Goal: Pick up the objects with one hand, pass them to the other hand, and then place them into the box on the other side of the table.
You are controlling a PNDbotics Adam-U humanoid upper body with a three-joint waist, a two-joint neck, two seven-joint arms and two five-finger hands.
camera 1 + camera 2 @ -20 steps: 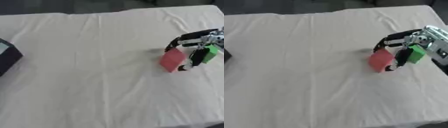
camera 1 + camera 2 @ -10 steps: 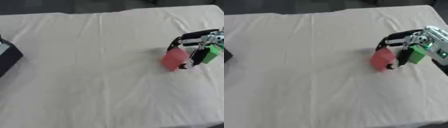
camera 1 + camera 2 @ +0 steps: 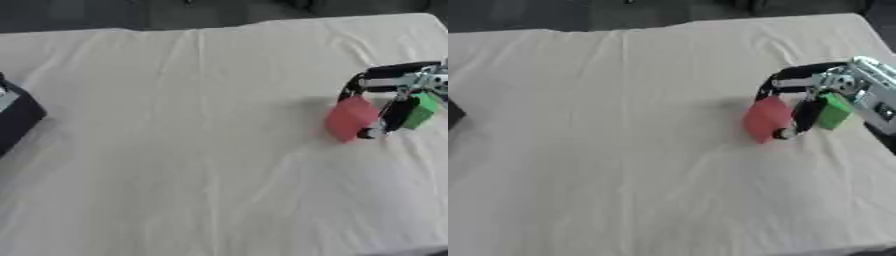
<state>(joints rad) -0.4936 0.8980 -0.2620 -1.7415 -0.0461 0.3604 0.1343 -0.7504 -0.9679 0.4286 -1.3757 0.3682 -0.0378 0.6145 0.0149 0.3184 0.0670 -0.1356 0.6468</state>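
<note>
A red cube [image 3: 765, 119] rests on the white cloth at the right side of the table. My right hand [image 3: 815, 97] comes in from the right edge with black fingers curled over the red object's top and its thumb against the near side. A green cube [image 3: 833, 110] sits on the cloth behind the thumb. A dark box [image 3: 16, 116] stands at the far left edge, only partly in view. My left hand shows in neither view.
A white, slightly creased cloth [image 3: 201, 145] covers the whole table. The table's far edge [image 3: 219, 27] meets a dark background.
The right hand and the red object have shifted a little; the grip looks the same. The box has not moved.
</note>
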